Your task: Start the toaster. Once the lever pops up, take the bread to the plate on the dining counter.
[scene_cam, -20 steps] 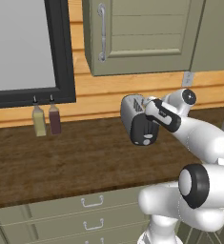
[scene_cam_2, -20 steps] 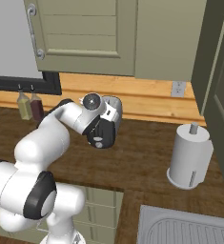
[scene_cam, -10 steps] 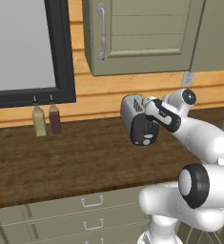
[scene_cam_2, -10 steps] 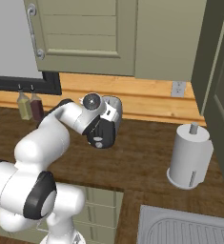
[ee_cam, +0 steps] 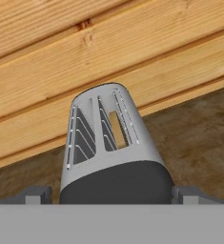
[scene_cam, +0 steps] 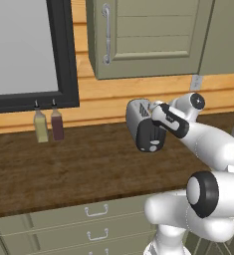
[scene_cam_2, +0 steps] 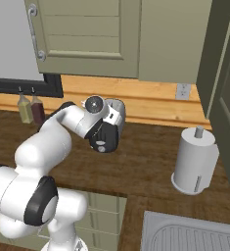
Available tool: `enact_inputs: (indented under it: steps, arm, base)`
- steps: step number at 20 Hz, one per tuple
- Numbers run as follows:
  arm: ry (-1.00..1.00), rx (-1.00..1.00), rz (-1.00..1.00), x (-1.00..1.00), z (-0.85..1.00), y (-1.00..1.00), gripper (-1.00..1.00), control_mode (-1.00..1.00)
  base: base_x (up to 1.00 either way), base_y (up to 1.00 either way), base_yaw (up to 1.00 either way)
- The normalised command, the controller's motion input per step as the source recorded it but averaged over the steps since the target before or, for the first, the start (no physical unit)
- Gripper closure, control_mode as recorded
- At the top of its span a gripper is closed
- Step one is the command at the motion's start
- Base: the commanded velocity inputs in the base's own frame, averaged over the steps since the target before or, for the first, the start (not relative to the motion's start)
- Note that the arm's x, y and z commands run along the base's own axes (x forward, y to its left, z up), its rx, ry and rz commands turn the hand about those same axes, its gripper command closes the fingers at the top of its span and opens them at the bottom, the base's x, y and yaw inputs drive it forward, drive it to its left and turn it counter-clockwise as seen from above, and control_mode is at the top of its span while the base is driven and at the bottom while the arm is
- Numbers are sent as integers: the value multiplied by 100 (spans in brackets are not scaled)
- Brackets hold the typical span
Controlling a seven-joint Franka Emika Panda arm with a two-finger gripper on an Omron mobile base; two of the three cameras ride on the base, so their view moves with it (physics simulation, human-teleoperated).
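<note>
Toaster (ee_cam: 111, 152): on the wooden counter (scene_cam: 78, 164), at its back edge by the plank wall.
Bread (ee_cam: 117, 127): tan slice in one slot.
Gripper (ee_cam: 111, 194): fingers (ee_cam: 35, 194) spread wide, flanking the toaster's black end.

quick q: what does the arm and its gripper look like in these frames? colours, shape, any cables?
Glossy white rounded arm segments with dark grey-black joint bands and round end caps. A black wrist section sits before the gripper; two small grey blocky fingers rise in the hand view. No cables visible.
</note>
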Motion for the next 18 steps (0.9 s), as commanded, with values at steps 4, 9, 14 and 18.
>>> enact_inputs:
  steps: [4,9,14,18]
  arm:
    - [0,0,0,0,0,0,-100,-100]
    - [0,0,0,0,0,0,-100,-100]
    - [0,0,0,0,0,0,-100,-100]
    - [0,0,0,0,0,0,-100,-100]
  base:
    - [0,0,0]
    - [0,0,0]
    - [0,0,0]
    - [0,0,0]
